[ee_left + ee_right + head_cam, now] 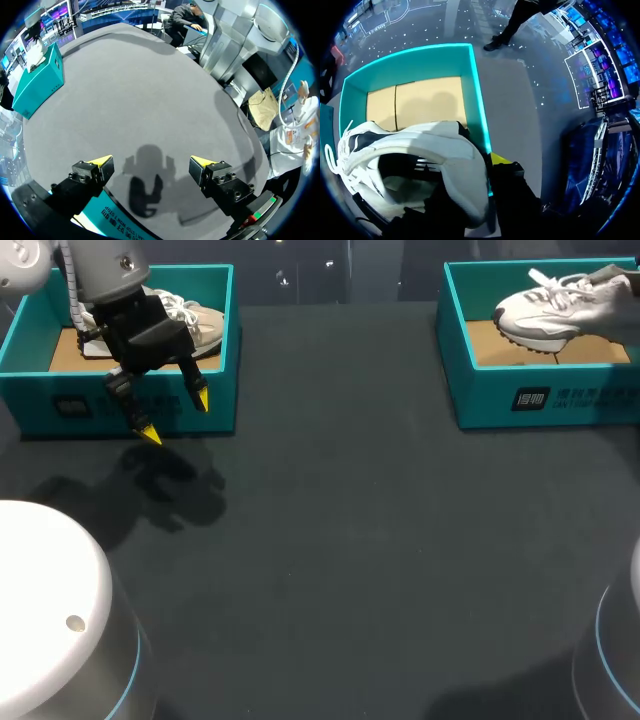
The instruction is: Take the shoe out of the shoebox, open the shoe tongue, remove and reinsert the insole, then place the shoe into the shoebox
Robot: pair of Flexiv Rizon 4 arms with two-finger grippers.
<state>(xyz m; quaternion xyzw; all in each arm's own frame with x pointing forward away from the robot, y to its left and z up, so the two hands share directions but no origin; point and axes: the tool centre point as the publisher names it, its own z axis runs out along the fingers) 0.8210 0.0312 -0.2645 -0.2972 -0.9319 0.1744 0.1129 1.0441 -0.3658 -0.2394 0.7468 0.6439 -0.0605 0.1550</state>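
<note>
Right gripper (pixel 489 176) looks clenched on the heel collar of the white shoe (pixel 555 308). We see one yellow tip outside the heel, while the other is hidden, probably inside the shoe. The shoe hangs tilted over the right shoebox (pixel 540 390), toe toward the middle of the table (pixel 340 520), and seems not fully clear of the walls. Main risk, as we judge it: a pinch on soft collar fabric alone lets the toe-heavy shoe swing or slip out during the lowering into the box. The toe or the loose laces (pixel 545 282) could also catch the box wall and drag the box along. Left gripper (pixel 176 415) is released, fingers wide, holding nothing, hovering over the table in front of the left shoebox (pixel 60 405), which holds a second shoe (pixel 195 320). If it drops from there, we expect the tips to land on the bare table.
</note>
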